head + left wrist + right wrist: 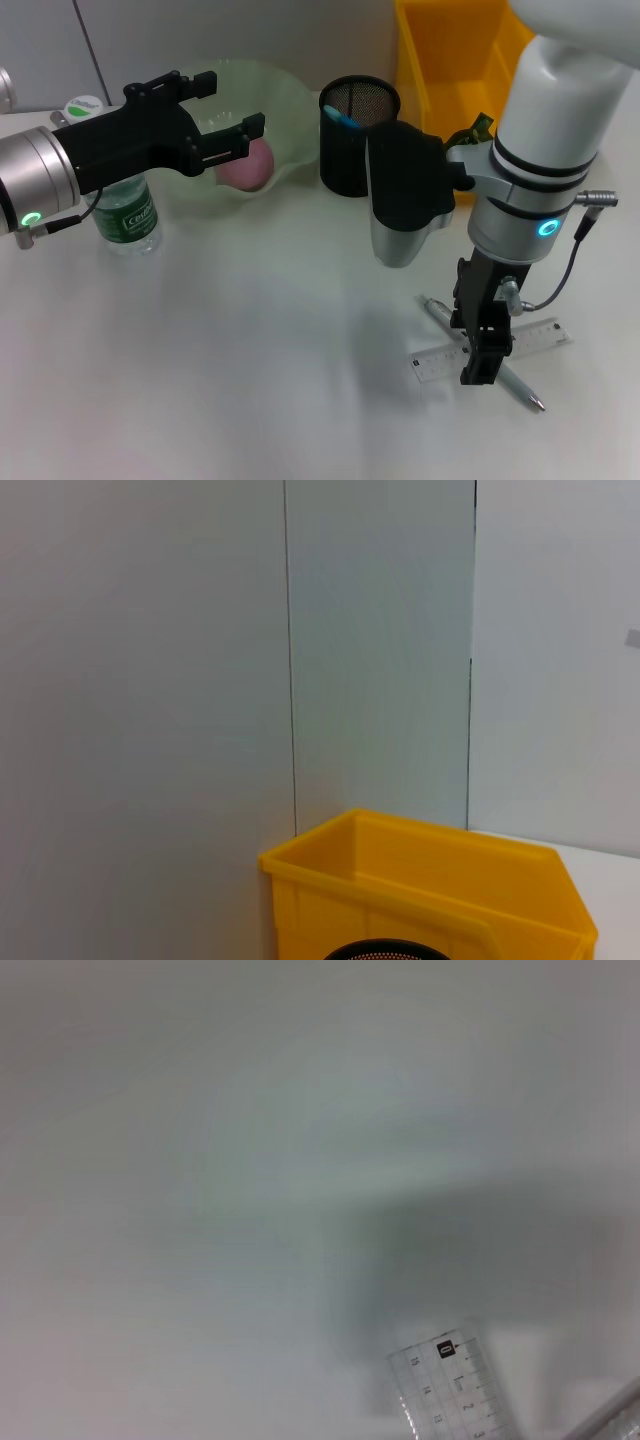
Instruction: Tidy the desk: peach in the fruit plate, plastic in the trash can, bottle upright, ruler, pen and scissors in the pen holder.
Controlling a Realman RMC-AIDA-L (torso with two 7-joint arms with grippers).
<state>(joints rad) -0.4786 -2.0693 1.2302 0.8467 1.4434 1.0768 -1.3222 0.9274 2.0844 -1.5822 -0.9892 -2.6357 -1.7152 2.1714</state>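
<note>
Bottle point(128, 210) stands upright at the bench's left, below my left claw point(228, 112), whose prongs are apart and empty. Peach point(247, 165) already sits in the fruit plate point(290, 100). Something blue pokes from the pen holder point(357, 135). Ruler point(530, 342), clear and flat, and pen point(520, 390) remain under my right claw point(478, 372); its prongs are apart.

White arms, black pincers, green and blue rings
</note>
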